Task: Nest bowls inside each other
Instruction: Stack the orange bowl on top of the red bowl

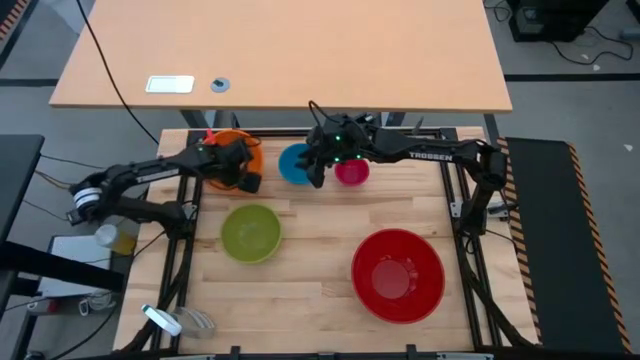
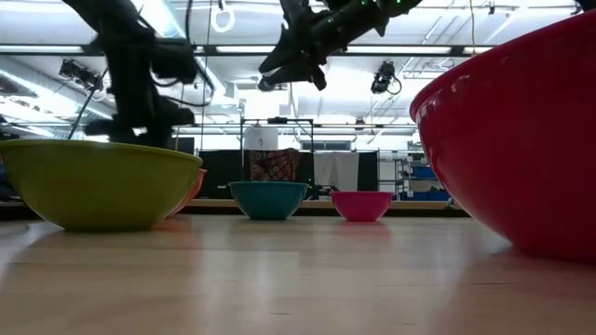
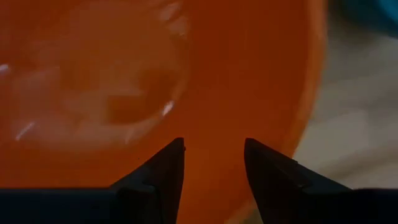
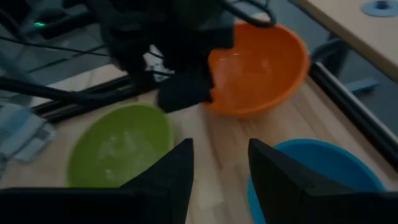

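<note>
Five bowls stand on their bases on the wooden table: orange (image 1: 228, 150) at the far left, blue (image 1: 293, 163) and pink (image 1: 353, 173) at the far middle, green (image 1: 250, 232) nearer, red (image 1: 398, 275) at the near right. My left gripper (image 3: 214, 155) is open and points steeply down into the orange bowl (image 3: 124, 74), close to its right rim; I cannot tell whether it touches it. My right gripper (image 4: 221, 162) is open with nothing between its fingers. It hangs high over the blue bowl's (image 4: 323, 168) right side, beside the pink bowl (image 2: 361, 205).
Bare wood (image 1: 310, 250) lies between the green and red bowls. Black frame rails (image 1: 180, 250) run along the table's left and right edges. A second tabletop (image 1: 300, 60) with a white card lies beyond the far edge. A bottle (image 1: 112, 237) stands off the table's left.
</note>
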Controlling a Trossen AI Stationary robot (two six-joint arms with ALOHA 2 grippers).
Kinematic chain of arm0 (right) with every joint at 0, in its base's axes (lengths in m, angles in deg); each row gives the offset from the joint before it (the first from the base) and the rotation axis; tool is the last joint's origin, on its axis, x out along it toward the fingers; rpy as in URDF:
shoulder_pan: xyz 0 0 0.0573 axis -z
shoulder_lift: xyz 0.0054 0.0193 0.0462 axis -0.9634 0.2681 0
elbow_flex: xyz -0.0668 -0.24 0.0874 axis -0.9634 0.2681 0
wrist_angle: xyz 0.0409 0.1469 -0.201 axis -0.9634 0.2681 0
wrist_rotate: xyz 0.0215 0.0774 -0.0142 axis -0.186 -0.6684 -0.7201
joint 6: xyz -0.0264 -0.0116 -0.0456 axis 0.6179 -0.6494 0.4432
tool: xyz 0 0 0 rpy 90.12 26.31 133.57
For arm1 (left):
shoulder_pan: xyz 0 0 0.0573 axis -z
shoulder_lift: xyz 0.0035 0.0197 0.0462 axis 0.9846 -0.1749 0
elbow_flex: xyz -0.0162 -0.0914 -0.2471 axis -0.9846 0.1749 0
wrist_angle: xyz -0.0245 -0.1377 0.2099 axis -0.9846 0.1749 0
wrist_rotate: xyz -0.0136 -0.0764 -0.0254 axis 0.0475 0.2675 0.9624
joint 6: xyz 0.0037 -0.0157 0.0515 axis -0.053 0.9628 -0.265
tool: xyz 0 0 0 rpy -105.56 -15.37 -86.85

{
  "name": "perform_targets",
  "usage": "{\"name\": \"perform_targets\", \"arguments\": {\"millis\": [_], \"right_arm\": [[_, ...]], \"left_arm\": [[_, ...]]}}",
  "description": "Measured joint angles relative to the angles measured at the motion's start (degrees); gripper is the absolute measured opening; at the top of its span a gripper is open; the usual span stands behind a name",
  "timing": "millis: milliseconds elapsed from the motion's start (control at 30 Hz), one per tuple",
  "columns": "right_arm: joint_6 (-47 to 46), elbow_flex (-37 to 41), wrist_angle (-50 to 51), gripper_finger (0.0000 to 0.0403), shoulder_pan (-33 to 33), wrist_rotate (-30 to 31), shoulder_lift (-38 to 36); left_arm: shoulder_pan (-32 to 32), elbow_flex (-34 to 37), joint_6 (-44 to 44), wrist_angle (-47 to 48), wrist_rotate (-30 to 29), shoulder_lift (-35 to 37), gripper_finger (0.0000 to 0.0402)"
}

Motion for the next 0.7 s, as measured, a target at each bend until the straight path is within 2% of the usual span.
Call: {"name": "perform_targets", "arguments": {"millis": [133,400,567,700], "right_arm": [[0.3,0.0,1.3,0.0160,0.3,0.8,0.0],[0.5,0.1,3.7,0.0160,0.4,1.4,1.2],[0.2,0.2,4.3,0.0160,-1.0,-0.6,6.7],[-1.0,0.3,4.0,0.0160,-2.5,-1.8,8.7]], "left_arm": [[1.5,0.0,-3.4,-7.4,7.8,-2.9,0.0171],[5.5,0.0,-4.6,-16.7,9.4,-3.4,0.0171],[6.1,0.0,-5.1,-20.0,15.1,-3.2,0.0171],[6.6,0.0,-3.2,-20.0,16.2,1.5,0.0171]]}}
